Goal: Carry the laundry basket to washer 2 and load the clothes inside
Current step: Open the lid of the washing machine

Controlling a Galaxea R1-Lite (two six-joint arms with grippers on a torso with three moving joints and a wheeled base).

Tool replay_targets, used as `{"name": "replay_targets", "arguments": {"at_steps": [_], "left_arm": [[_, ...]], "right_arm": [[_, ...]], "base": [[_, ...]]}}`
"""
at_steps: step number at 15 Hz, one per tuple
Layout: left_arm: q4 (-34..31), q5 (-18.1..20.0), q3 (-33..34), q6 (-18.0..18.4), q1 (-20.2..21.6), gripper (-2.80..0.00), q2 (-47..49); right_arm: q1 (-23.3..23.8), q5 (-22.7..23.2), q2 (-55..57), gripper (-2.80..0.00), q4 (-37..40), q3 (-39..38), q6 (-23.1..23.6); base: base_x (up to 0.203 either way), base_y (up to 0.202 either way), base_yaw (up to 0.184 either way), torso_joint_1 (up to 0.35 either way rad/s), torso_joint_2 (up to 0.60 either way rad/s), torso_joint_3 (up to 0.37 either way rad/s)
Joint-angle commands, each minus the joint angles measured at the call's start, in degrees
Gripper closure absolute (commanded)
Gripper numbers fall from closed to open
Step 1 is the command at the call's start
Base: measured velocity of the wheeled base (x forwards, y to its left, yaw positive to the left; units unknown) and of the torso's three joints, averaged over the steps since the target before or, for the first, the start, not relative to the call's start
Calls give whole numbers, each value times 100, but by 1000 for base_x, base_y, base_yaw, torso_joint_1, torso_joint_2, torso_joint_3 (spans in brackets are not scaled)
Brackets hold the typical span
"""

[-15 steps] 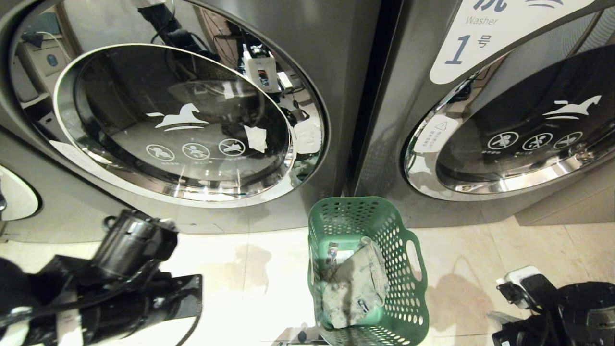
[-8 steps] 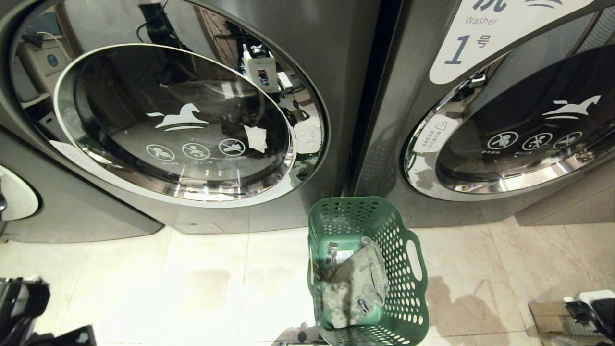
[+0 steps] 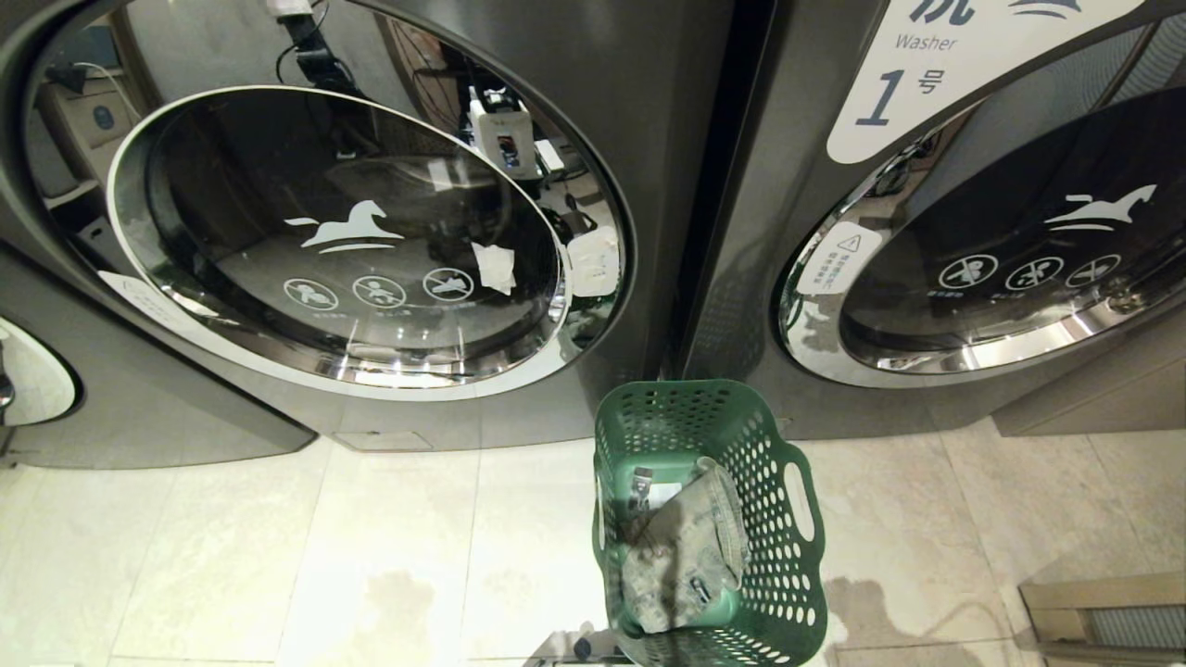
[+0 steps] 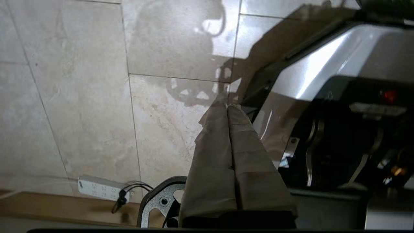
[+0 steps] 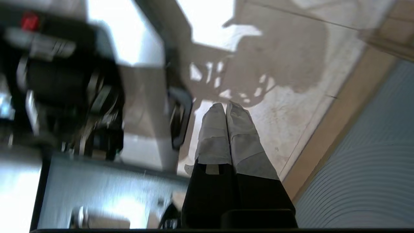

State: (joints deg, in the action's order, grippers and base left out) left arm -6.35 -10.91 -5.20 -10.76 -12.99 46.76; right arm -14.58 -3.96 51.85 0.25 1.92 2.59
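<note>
Plastic basket (image 3: 709, 519) looks light and stiff; grasp its side handle (image 3: 800, 501). Both hands (image 4: 228, 108) (image 5: 225, 106) are pinched closed, empty.

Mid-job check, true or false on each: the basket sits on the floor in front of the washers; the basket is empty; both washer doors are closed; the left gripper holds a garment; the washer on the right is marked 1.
1. The green basket sits on the floor between the two washers: true.
2. The basket is empty: false, crumpled clothes lie in it.
3. Both washer doors are closed: true, the left door and right door are shut.
4. The left gripper holds a garment: false, it is shut on nothing.
5. The right washer bears the label 1: true.
</note>
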Motion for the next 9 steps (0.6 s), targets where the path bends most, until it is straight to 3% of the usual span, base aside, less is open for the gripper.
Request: {"name": "replay_targets", "arguments": {"at_steps": [1, 4, 6, 9], "left_arm": [[-64, 275, 59, 592, -82, 0, -496], [-551, 1147, 62, 1709, -98, 0, -1221], [-648, 1176, 44, 1746, 104, 0, -1084], [-687, 1178, 38, 1692, 1582, 0, -1082]], "right_arm": [[-14, 327, -633, 0, 244, 7, 298], [-27, 584, -1336, 0, 293, -56, 631], [107, 531, -1391, 0, 308, -60, 443], [852, 490, -1411, 0, 315, -65, 364]], "base": [[0, 0, 0, 0, 0, 0], [0, 0, 0, 0, 0, 0], [0, 0, 0, 0, 0, 0], [0, 0, 0, 0, 0, 0]]}}
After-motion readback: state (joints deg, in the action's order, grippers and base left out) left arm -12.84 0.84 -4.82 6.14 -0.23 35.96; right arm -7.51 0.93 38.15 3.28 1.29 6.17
